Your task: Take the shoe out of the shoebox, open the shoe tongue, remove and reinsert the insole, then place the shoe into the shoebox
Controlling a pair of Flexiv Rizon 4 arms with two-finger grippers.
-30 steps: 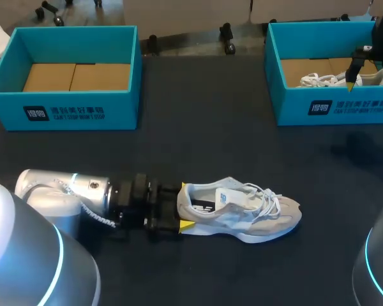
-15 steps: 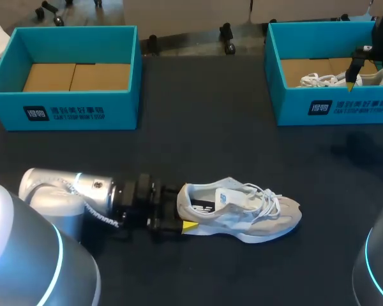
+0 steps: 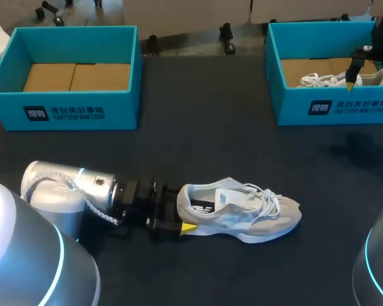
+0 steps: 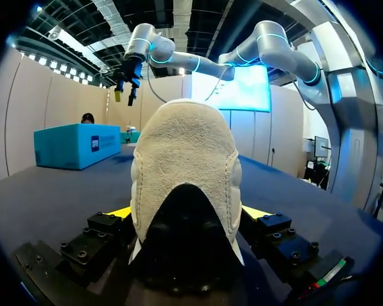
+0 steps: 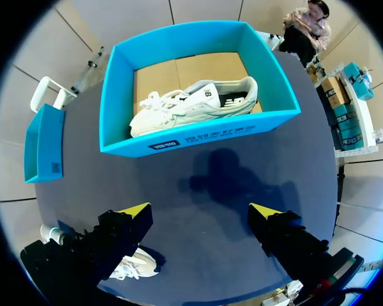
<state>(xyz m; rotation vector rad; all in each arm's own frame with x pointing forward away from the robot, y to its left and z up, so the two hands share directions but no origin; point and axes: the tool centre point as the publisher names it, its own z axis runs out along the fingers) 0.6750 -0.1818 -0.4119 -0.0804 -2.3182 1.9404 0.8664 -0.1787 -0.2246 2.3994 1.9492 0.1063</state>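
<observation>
A pale grey and white shoe (image 3: 242,210) lies on its sole on the dark table, toe pointing right, laces loose. My left gripper (image 3: 180,210) is at its heel, open, with the heel (image 4: 185,172) filling the space between the two fingers; only the yellow edges of the tips (image 4: 118,212) show beside it. My right gripper (image 3: 370,83) hangs open and empty above the right teal shoebox (image 3: 335,108), which holds a second white shoe (image 5: 191,105). From the right wrist view that box (image 5: 198,137) lies ahead of my right gripper (image 5: 200,211).
A second teal shoebox (image 3: 64,108) stands at the back left, holding only brown cardboard. Dark tabletop (image 3: 204,127) stretches between the two boxes and the shoe.
My left arm's wrist has shifted slightly to the right behind the heel. The shoe and the right arm have stayed where they were.
</observation>
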